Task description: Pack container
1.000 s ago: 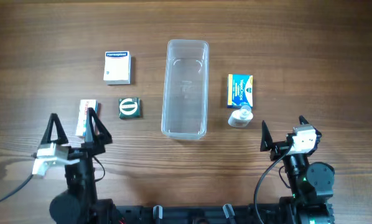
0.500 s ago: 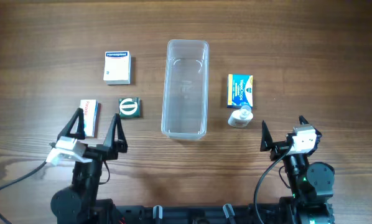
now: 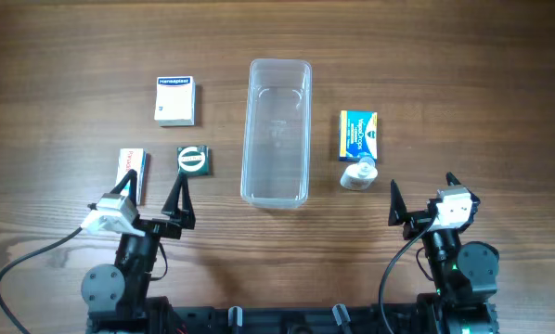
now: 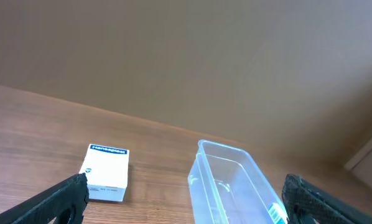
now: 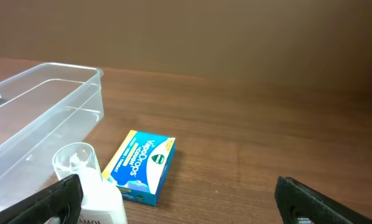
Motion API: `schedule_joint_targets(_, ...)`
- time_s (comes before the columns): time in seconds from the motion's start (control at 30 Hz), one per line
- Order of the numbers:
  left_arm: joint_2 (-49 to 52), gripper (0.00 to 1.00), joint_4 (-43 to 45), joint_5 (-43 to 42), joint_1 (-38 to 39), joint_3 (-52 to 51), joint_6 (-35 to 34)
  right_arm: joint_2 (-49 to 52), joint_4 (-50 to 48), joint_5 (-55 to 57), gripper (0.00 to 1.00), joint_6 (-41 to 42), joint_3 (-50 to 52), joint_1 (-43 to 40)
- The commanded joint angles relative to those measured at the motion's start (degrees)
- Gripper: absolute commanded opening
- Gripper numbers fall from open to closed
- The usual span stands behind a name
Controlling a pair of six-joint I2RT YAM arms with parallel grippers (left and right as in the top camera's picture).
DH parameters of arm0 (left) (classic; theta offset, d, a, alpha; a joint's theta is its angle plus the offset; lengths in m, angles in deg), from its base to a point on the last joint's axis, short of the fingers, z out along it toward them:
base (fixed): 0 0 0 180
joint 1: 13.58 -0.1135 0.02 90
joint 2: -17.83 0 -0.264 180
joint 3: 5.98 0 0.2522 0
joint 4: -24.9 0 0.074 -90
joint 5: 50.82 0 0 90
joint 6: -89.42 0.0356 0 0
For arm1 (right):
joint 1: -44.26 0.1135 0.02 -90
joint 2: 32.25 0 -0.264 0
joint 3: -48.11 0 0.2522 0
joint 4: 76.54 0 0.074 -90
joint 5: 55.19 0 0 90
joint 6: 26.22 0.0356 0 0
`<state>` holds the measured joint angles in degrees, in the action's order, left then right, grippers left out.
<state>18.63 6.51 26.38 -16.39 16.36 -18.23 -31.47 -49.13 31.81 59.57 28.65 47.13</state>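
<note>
The container [image 3: 277, 132] is a clear, long plastic tub, empty, at the table's middle; it also shows in the left wrist view [image 4: 232, 186] and the right wrist view [image 5: 40, 118]. My left gripper [image 3: 153, 199] is open and empty near the front left, beside a white and red box [image 3: 131, 174] and a dark green square packet [image 3: 194, 160]. My right gripper [image 3: 422, 197] is open and empty at the front right, just right of a small white bottle with a clear cap [image 3: 358, 173] [image 5: 89, 186].
A white box with a blue label [image 3: 174, 100] [image 4: 106, 172] lies at the back left. A blue and yellow cough-drop box [image 3: 358, 134] [image 5: 140, 165] lies right of the tub, behind the bottle.
My left arm has swung to the right and turned toward the tub. The right arm and the objects have not moved.
</note>
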Motion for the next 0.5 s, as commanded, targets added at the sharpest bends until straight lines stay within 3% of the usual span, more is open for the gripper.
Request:
schedule_joint_targets(0.0, -0.4, 1.0, 0.1, -0.9, -0.3, 0.1, 0.3, -0.2, -0.2, -1.0, 1.0, -0.3, 0.2, -0.3)
schedule_joint_targets(0.3, 0.2, 1.0, 0.4, 0.0, -0.3, 0.2, 0.5, -0.2, -0.2, -1.0, 1.0, -0.3, 0.2, -0.3)
schedule_joint_targets(0.47, 6.2, 0.99, -0.5, 0.7, -0.3, 4.4, 0.5, -0.2, -0.2, -1.0, 1.0, -0.3, 0.2, -0.3)
